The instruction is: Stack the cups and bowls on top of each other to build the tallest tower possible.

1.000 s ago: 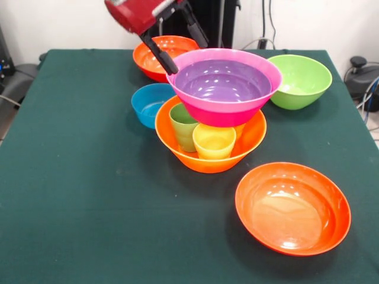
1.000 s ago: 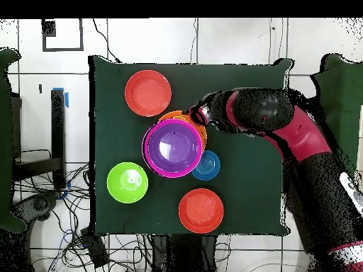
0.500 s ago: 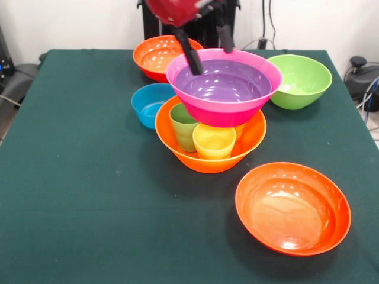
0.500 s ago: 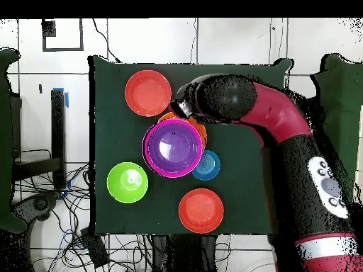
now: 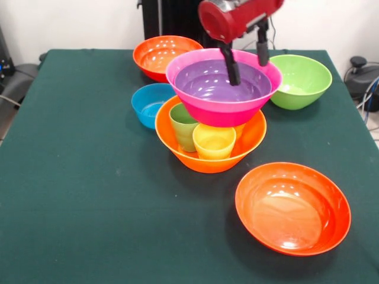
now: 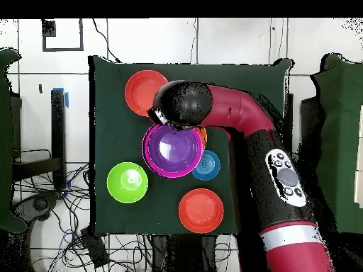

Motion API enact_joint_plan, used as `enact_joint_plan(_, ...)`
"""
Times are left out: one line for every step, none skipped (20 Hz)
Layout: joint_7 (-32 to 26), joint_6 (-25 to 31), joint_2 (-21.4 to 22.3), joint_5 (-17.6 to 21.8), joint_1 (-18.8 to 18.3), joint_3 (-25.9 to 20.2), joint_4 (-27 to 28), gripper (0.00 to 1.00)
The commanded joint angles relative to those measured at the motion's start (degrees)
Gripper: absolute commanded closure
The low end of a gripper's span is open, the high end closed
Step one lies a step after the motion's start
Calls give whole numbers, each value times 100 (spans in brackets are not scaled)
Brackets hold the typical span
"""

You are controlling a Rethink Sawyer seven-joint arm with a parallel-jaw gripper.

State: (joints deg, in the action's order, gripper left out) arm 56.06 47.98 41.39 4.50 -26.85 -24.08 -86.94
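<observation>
From the front, the gripper hangs empty with its jaws spread wide, one finger over the purple bowl nested in the pink bowl. That pair rests on the green cup and yellow cup standing inside the light orange bowl. The blue bowl sits beside this tower. The lime green bowl and two red-orange bowls stand apart. From overhead, the arm covers the tower's edge, hiding the gripper.
</observation>
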Motion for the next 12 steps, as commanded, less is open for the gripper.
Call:
enact_joint_plan(1067,-82,-599,123,83,306,133,0)
enact_joint_plan(1085,66,-594,71,60,293,154,0)
enact_joint_plan(1103,213,-590,19,37,281,175,0)
enact_joint_plan(1076,356,-583,-1,19,260,239,0)
enact_joint_plan(1063,534,-614,-13,19,250,351,0)
enact_joint_plan(1066,694,-624,-21,16,254,439,0)
enact_joint_plan(1062,800,-646,-30,12,249,524,0)
enact_joint_plan(1068,900,-642,-35,-1,253,577,0)
enact_joint_plan(1089,985,-654,-39,3,259,648,0)
enact_joint_plan(1097,1027,-661,-46,-7,260,673,0)
enact_joint_plan(1105,1069,-668,-53,-16,261,699,0)
enact_joint_plan(1114,1082,-681,-58,-23,266,721,0)
